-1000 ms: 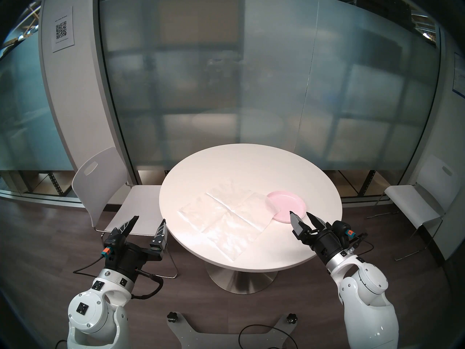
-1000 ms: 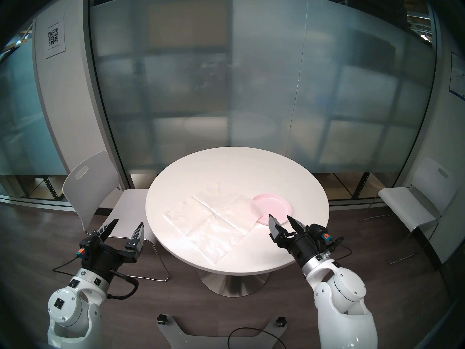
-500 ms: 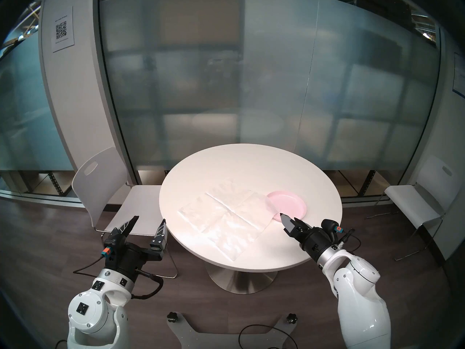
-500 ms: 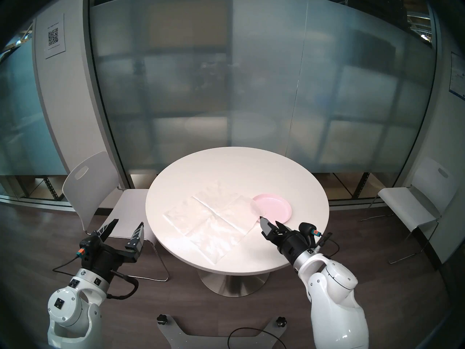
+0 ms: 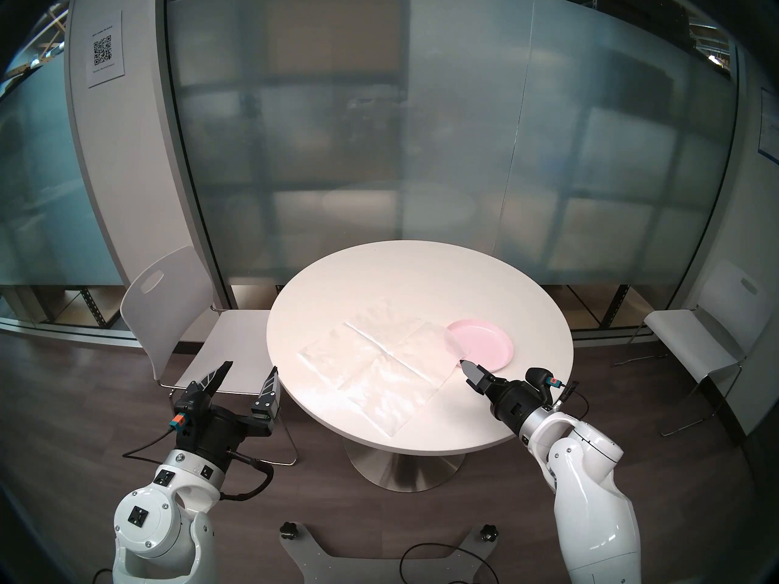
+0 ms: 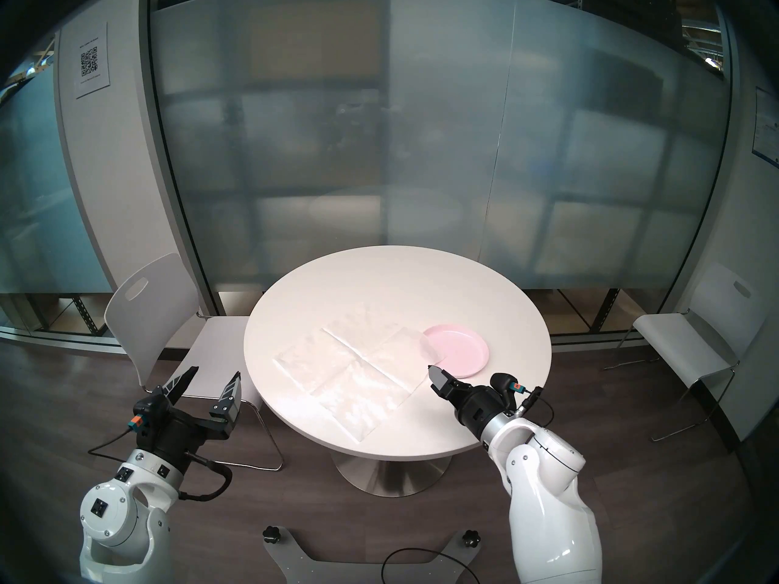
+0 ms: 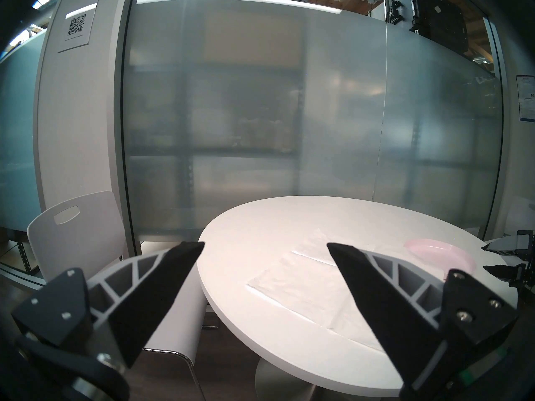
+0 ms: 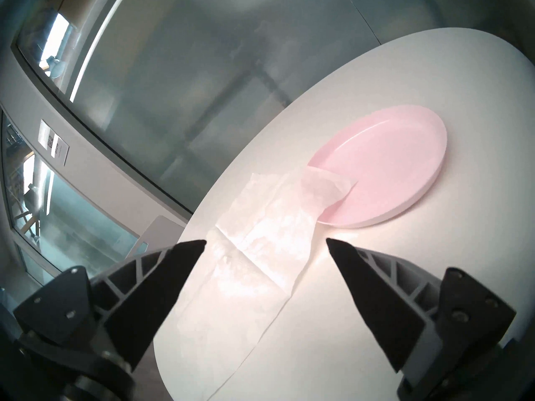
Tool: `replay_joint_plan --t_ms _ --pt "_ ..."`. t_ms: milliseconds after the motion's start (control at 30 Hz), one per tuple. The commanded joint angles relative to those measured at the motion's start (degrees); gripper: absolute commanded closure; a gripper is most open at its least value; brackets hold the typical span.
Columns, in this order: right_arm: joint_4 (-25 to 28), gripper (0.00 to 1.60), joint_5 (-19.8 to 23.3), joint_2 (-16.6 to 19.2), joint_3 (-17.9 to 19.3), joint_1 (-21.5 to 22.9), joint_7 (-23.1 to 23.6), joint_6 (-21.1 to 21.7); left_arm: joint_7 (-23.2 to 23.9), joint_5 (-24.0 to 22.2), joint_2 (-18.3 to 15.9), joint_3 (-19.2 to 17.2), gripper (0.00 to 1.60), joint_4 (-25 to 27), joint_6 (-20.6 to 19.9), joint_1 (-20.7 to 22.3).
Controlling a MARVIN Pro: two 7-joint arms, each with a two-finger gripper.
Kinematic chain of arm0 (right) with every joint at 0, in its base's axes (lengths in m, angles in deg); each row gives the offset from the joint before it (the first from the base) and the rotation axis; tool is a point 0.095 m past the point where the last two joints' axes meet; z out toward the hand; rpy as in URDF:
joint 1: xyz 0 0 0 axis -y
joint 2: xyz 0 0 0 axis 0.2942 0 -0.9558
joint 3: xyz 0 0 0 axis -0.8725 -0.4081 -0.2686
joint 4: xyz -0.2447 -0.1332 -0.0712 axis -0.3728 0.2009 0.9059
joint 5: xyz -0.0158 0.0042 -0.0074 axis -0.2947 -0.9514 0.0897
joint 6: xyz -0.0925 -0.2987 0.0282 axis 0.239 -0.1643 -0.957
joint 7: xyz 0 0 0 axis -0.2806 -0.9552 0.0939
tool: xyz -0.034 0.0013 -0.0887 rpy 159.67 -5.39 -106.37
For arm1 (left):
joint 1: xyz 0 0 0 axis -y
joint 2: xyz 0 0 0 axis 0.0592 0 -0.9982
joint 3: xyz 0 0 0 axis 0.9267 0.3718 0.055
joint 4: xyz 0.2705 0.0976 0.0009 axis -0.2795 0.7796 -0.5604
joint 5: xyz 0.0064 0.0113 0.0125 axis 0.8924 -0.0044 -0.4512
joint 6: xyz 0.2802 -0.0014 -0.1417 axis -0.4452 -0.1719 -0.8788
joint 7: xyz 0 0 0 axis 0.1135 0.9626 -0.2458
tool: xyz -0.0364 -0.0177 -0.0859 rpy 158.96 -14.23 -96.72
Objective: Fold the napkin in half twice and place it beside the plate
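Note:
The white napkin (image 5: 375, 360) lies unfolded on the round table (image 5: 421, 271), its right corner draped over the left rim of the pink plate (image 5: 484, 343). My right gripper (image 5: 470, 370) is open, rolled on its side, low over the table just in front of the plate, at the napkin's right edge. In the right wrist view the napkin (image 8: 254, 247) runs between the open fingers and the plate (image 8: 390, 166) lies beyond. My left gripper (image 5: 253, 365) hangs open and empty off the table's left edge.
A white chair (image 5: 168, 301) stands at the table's left, under my left gripper, and another chair (image 5: 695, 338) at the far right. A frosted glass wall runs behind the table. The table's far half is bare.
My right gripper has moved left and down, from the plate's near rim to the napkin's right edge, and has rolled onto its side. It stays open. The left arm has not moved.

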Motion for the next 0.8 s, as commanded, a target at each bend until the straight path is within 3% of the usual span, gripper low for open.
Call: replay_joint_plan --t_ms 0,400,767 --pt "-1.6 0.0 1.5 -1.2 -0.4 5.1 -0.7 1.2 0.0 0.0 0.0 0.0 0.0 1.0 0.1 -0.1" --pt "-7.4 0.0 1.0 -1.7 -2.3 9.9 -1.4 0.6 0.1 0.0 0.0 0.0 0.0 1.0 0.1 -0.1" --pt "-10.6 0.0 -2.5 -1.1 -5.1 11.4 -0.2 -3.5 0.1 0.1 0.1 -0.1 0.0 1.0 0.0 -0.1"
